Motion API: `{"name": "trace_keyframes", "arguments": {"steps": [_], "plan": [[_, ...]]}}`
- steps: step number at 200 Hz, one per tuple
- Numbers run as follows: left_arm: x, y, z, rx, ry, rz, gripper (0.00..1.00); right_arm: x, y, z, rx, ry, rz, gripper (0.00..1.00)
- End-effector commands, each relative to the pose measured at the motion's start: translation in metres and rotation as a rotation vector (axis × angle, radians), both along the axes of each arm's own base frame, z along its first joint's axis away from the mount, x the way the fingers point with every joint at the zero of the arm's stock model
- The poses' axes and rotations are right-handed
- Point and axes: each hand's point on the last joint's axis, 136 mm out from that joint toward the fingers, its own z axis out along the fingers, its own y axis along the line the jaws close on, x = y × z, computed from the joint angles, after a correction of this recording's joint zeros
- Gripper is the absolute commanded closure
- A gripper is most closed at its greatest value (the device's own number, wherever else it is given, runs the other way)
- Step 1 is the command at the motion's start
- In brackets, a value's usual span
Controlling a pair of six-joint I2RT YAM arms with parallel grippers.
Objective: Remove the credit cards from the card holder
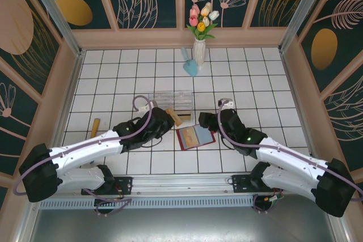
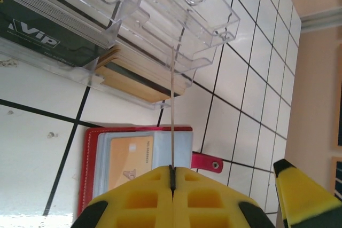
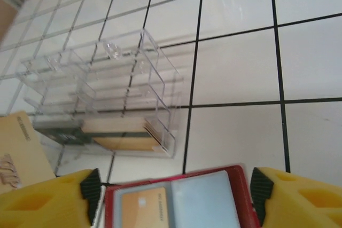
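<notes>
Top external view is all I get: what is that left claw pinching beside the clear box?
Observer: The left gripper is shut on a tan card. Its own wrist camera shows the card edge-on between closed jaws.
Visitor: Are any cards left in the red wallet?
Observer: Yes. The card holder lies open, and one orange card sits in a pocket. The pocket beside it looks empty.
</notes>
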Motion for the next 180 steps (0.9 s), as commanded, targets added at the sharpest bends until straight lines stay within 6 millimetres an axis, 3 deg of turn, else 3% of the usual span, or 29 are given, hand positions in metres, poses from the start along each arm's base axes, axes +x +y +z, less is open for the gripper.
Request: {"name": "trace_keyframes", "arguments": {"steps": [1,14,39,44,66,76,105,138,180], "plan": [[0.007,0.005,0.005,-0.007,0.029,0.082,1.0,0.001,-0.007,0.008,0.008,-0.054,-0.029,0.13],[0.003,0.011,-0.008,-0.028,0.119,0.168,1.0,0.001,-0.011,0.01,0.013,-0.063,-0.044,0.12],[0.001,0.0,-0.017,-0.055,0.23,0.217,1.0,0.0,-0.018,0.014,0.024,-0.085,-0.064,0.1],[0.001,0.0,-0.018,-0.042,0.254,0.235,1.0,0.0,-0.019,0.015,0.027,-0.09,-0.067,0.01],[-0.001,-0.007,-0.028,-0.016,0.344,0.283,1.0,-0.002,-0.024,0.018,0.037,-0.11,-0.076,0.01],[0.003,-0.021,-0.017,-0.055,0.358,0.287,1.0,-0.004,-0.027,0.019,0.041,-0.121,-0.08,0.01],[0.002,-0.039,-0.017,-0.098,0.419,0.342,1.0,-0.008,-0.035,0.022,0.059,-0.15,-0.09,0.01],[-0.004,-0.044,-0.032,-0.165,0.509,0.434,1.0,-0.013,-0.044,0.027,0.086,-0.19,-0.096,0.01],[0.002,-0.052,-0.033,-0.222,0.529,0.497,1.0,-0.018,-0.053,0.027,0.101,-0.217,-0.102,0.01]]}}
